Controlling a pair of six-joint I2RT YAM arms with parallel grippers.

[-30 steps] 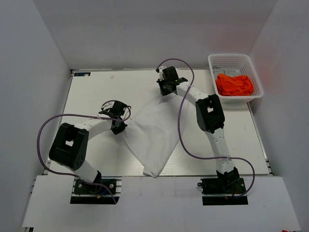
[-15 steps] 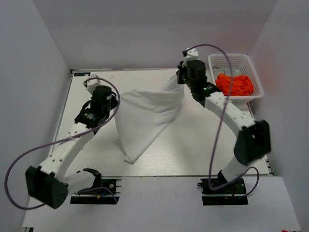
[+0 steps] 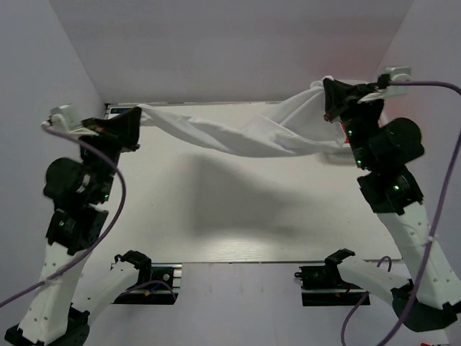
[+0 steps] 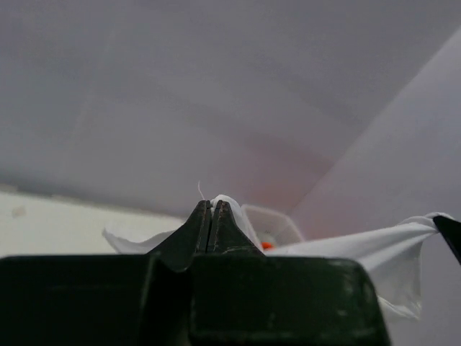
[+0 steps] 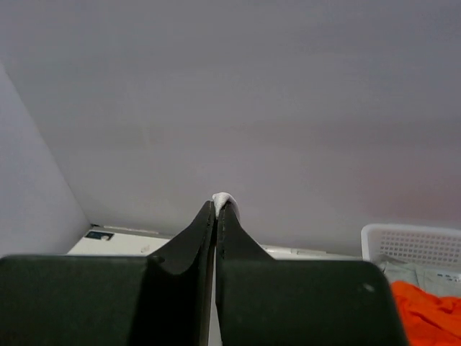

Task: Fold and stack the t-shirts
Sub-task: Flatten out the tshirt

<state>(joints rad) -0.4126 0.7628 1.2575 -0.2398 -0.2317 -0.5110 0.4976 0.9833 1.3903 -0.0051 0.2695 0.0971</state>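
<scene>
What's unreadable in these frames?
Right wrist: orange t-shirt and basket cut off by the frame edge.
Top external: both mostly hidden behind the right arm and white t-shirt.
Wrist views: which shirt part the left gripper and right gripper pinch; only slivers show.

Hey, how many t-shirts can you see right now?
2. The white shirt hangs stretched between the left gripper and right gripper; the orange shirt lies in the basket. More could hide there.
</scene>
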